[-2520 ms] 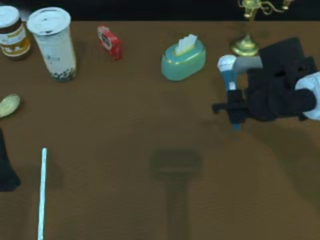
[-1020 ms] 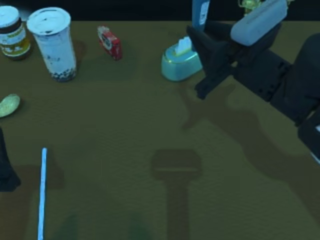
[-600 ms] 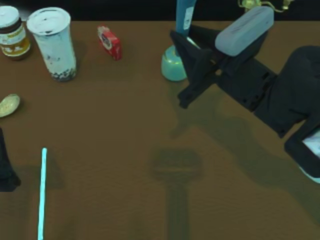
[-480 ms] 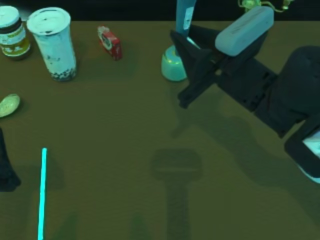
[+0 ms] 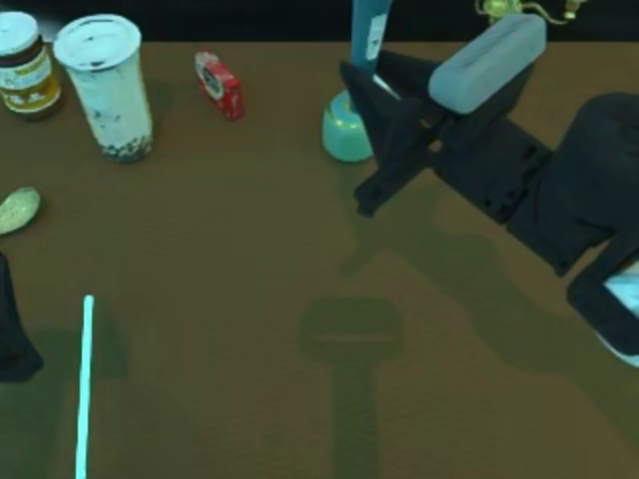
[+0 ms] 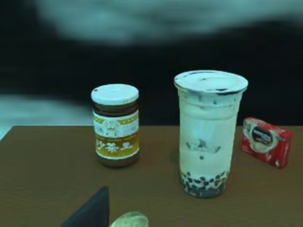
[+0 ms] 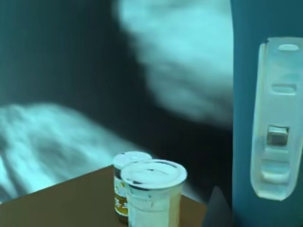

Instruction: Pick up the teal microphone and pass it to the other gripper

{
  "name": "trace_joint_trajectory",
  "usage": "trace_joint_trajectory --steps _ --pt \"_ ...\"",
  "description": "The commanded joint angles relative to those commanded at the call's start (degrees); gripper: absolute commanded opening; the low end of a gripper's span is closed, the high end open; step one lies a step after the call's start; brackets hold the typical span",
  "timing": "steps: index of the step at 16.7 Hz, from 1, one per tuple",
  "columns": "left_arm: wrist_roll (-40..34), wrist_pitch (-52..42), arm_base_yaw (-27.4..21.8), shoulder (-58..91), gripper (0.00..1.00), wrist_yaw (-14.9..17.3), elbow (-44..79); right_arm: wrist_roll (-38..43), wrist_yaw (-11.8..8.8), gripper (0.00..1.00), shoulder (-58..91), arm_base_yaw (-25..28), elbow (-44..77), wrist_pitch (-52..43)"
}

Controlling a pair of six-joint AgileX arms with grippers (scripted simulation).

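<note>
Teal microphone (image 5: 368,30) stands upright above the tissue box (image 5: 344,130), clenched in your right tool (image 5: 371,88); hold steady, bring your left tool (image 5: 12,344), far off, to its handle.

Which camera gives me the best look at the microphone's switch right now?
The right wrist view: the white switch fills the teal microphone handle up close. The top view shows only the handle rising above the right gripper. The left wrist view shows none of it.

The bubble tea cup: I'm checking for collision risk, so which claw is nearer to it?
Left. The left claw sits parked below the bubble tea cup at the table's left edge; the right claw, holding the teal microphone, is farther right.
</note>
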Motion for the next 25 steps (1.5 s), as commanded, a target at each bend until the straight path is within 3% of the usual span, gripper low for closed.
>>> trace_joint_trajectory --steps 4,13,17,20,25 --pt "0.9 2.9 -2.6 8.6 1.00 6.5 5.6 0.0 0.0 0.00 0.0 0.0 0.0 0.0" --pt "4.6 17.6 -11.9 49.3 1.00 30.7 30.7 0.0 0.0 0.00 0.0 0.0 0.0 0.0" --pt "6.1 22.7 -15.3 63.8 1.00 39.5 39.6 0.0 0.0 0.00 0.0 0.0 0.0 0.0" --pt "6.5 24.4 -16.8 69.8 1.00 43.4 43.0 0.0 0.0 0.00 0.0 0.0 0.0 0.0" --pt "6.6 24.6 -17.1 70.9 1.00 44.1 43.5 0.0 0.0 0.00 0.0 0.0 0.0 0.0"
